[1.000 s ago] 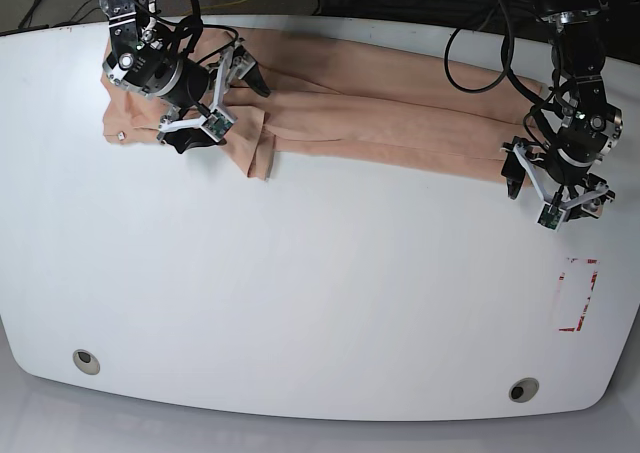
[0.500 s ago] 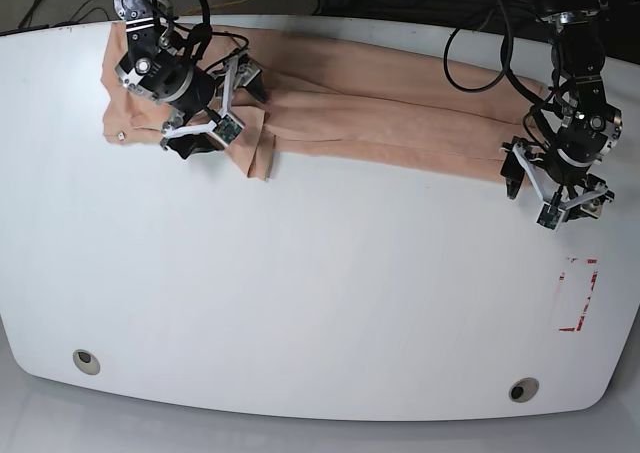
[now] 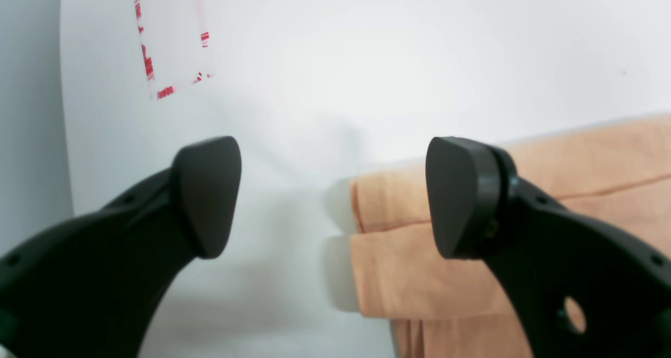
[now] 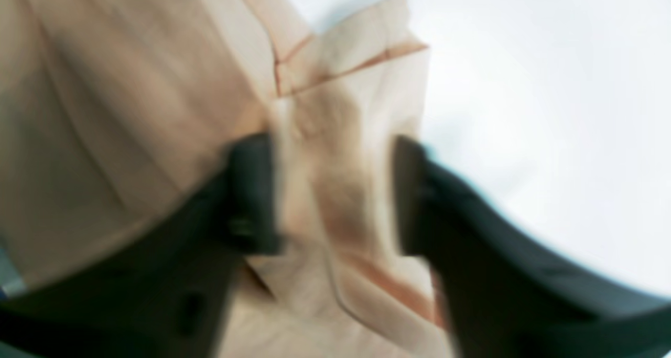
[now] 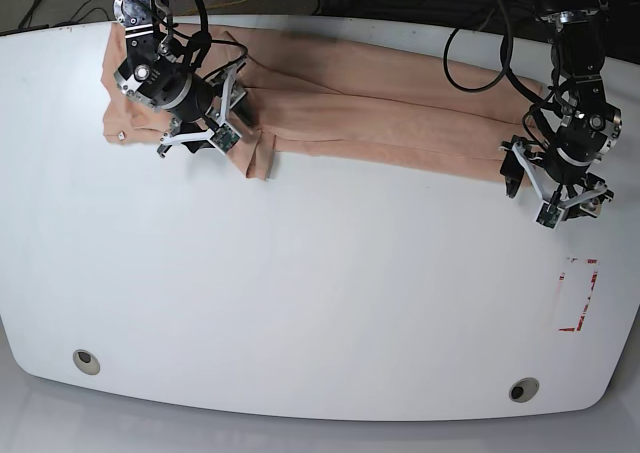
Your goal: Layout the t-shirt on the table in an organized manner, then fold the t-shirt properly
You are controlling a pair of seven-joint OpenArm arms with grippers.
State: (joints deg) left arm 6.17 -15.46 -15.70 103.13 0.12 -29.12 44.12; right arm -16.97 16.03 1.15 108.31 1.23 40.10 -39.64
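Left wrist view: the left gripper (image 3: pixel 333 195) is spread wide, the t-shirt (image 3: pixel 529 227) hem corner between its tips. Right gripper (image 4: pixel 335 190), blurred, straddles a fabric fold, jaws apart; the t-shirt stretches across the far table (image 5: pixel 320 303).

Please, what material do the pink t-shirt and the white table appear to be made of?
The t-shirt looks like soft, matte knit fabric, probably cotton: it folds and creases, with stitched hems. The table seems hard, smooth laminate or plastic with a slight sheen; which one I cannot tell.
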